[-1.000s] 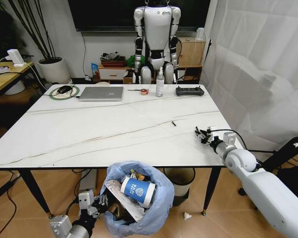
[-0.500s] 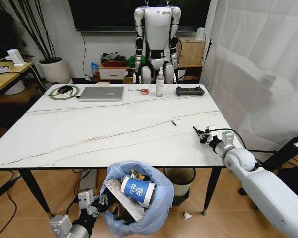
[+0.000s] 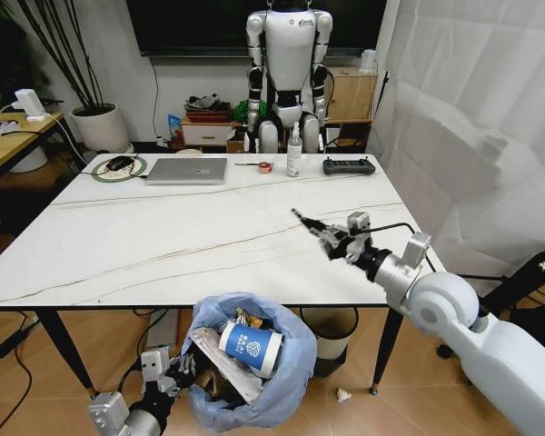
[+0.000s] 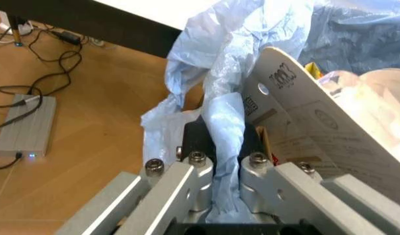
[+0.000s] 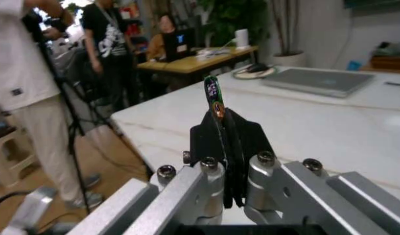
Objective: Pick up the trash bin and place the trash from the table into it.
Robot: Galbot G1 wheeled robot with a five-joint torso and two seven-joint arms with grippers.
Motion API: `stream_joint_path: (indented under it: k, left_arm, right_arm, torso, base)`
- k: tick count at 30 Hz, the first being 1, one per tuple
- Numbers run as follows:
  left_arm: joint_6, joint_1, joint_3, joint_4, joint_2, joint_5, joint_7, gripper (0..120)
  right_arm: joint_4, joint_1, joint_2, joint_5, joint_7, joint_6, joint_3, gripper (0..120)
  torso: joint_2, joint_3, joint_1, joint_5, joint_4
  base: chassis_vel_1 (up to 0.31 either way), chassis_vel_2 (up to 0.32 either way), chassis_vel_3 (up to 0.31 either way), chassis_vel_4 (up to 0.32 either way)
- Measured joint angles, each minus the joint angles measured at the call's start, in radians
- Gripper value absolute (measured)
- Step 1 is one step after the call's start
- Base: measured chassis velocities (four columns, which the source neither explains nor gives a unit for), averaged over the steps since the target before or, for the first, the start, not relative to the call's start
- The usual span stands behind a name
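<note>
Right gripper (image 3: pixel 325 234) was up over the table (image 3: pixel 163 236), above the right half of the top, jaws pinched shut on a thin dark strip of trash (image 3: pixel 302 218). Strip stuck out past the fingertips, pointing mostly left and slightly toward the far side. In the right wrist view same strip (image 5: pixel 213 97) stood edge-on between the black pads (image 5: pixel 242 139), with a greenish tip and an orange spot lower down; could not tell what the item was.

Left gripper (image 3: pixel 168 372) sat low, below the table's near edge, clamped shut on the blue bag at the rim of the trash bin (image 3: pixel 291 381). Left wrist view showed a fold of the bag (image 4: pixel 226 142) squeezed between the fingers (image 4: pixel 198 169), bin directly ahead of the tool.

Bin hung in front of and below the near edge, well apart from the right gripper, down and to its left. Inside it: blue-white paper cup (image 3: pixel 250 347) on its side on top, whitish cardboard (image 4: pixel 330 132) leaning just beside the left gripper's fingers, wrappers (image 3: pixel 250 320) behind the cup.

Far edge of the table, well beyond the right gripper: grey laptop (image 3: pixel 186 171), spray bottle (image 3: pixel 293 154), black controller (image 3: pixel 347 166).
</note>
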Motion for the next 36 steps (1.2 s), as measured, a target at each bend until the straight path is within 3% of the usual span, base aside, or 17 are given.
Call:
stream_joint_path:
  k: [2,7,19,30,33,36]
  left_arm:
    - [0.0,0.0,0.0,-0.001,-0.001,0.0,0.0,0]
    - [0.001,0.003,0.0,-0.008,-0.003,0.001,-0.001,0]
    - [0.001,0.005,0.003,-0.013,-0.013,0.007,-0.001,0]
    - [0.002,0.008,0.004,-0.016,-0.014,0.012,-0.001,0]
    - [0.002,0.011,0.002,-0.016,-0.015,0.014,-0.001,0]
    - [0.002,0.013,0.002,-0.016,-0.016,0.017,-0.001,0]
  right_arm:
    - [0.015,-0.004,-0.005,-0.006,-0.005,0.006,-0.023,0]
    - [0.023,-0.022,-0.023,-0.126,-0.017,0.047,-0.202,0]
    - [-0.008,-0.036,-0.013,-0.191,-0.01,0.058,-0.243,1]
    - [-0.005,-0.06,-0.013,-0.206,0.014,0.061,-0.207,37]
    - [-0.011,-0.023,0.041,-0.173,0.075,0.053,-0.163,52]
    - [-0.051,0.02,0.087,-0.161,0.157,0.026,-0.139,58]
  torso:
    - [0.0,0.0,0.0,0.0,0.0]
    - [0.0,0.0,0.0,0.0001,0.0]
    - [0.0,0.0,0.0,0.0,0.0]
    - [0.0,0.0,0.0,0.0,-0.0001]
    - [0.0,0.0,0.0,-0.0003,-0.0003]
    - [0.0,0.0,0.0,0.0001,-0.0002]
  base:
    - [0.0,0.0,0.0,0.0]
    - [0.0,0.0,0.0,0.0]
    - [0.0,0.0,0.0,0.0]
    - [0.0,0.0,0.0,0.0]
    - [0.0,0.0,0.0,0.0]
    - [0.0,0.0,0.0,0.0]
